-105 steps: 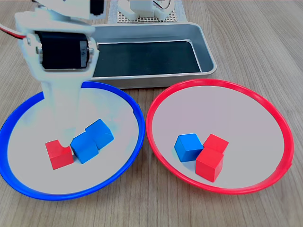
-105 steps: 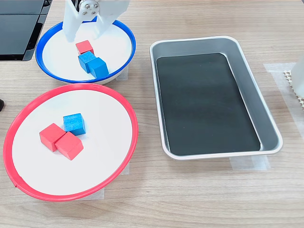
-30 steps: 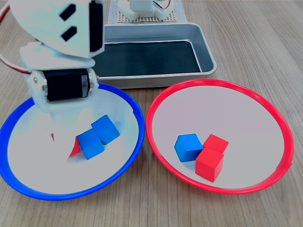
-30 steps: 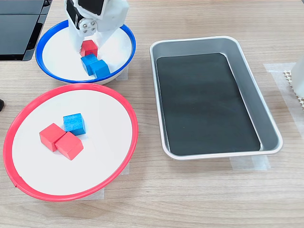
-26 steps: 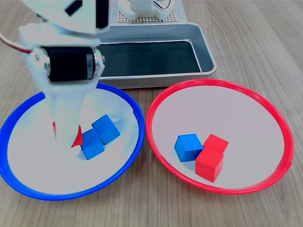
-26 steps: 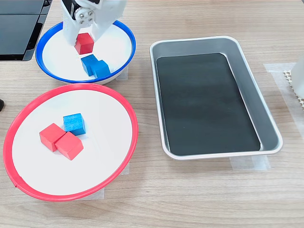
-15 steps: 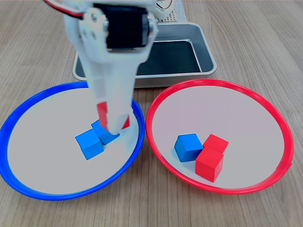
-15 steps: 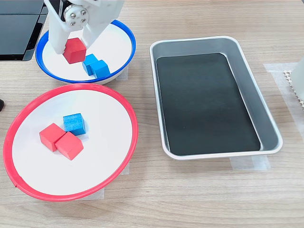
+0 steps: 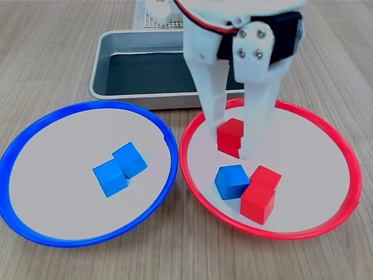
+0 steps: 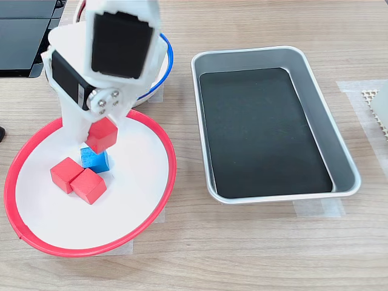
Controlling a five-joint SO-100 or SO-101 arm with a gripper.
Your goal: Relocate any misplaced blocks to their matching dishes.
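Note:
My gripper [image 9: 232, 141] [image 10: 100, 136] is shut on a red block [image 9: 231, 136] [image 10: 102, 134] and holds it in the air over the red-rimmed dish [image 9: 326, 146] [image 10: 139, 188]. Below it in that dish lie a blue block [image 9: 231, 181] [image 10: 95, 160] and two red blocks [image 9: 258, 202] [image 10: 88, 185], [image 9: 266, 176] [image 10: 63, 173] touching each other. The blue-rimmed dish [image 9: 35, 192] holds two blue blocks [image 9: 129, 159], [image 9: 110, 178] side by side. In the second exterior view the arm hides most of the blue-rimmed dish [image 10: 165, 57].
A rectangular metal tray [image 9: 116, 44] [image 10: 339, 176] with a dark bottom stands behind the dishes in the first exterior view, to the second exterior view's right. A dark device [image 10: 24, 30] sits at the second exterior view's top left. Everything rests on a wooden table [image 9: 326, 46].
The gripper closed on the red block in the blue-rimmed dish, lifted it and carried it across to above the red-rimmed dish. The two blue blocks were nudged slightly.

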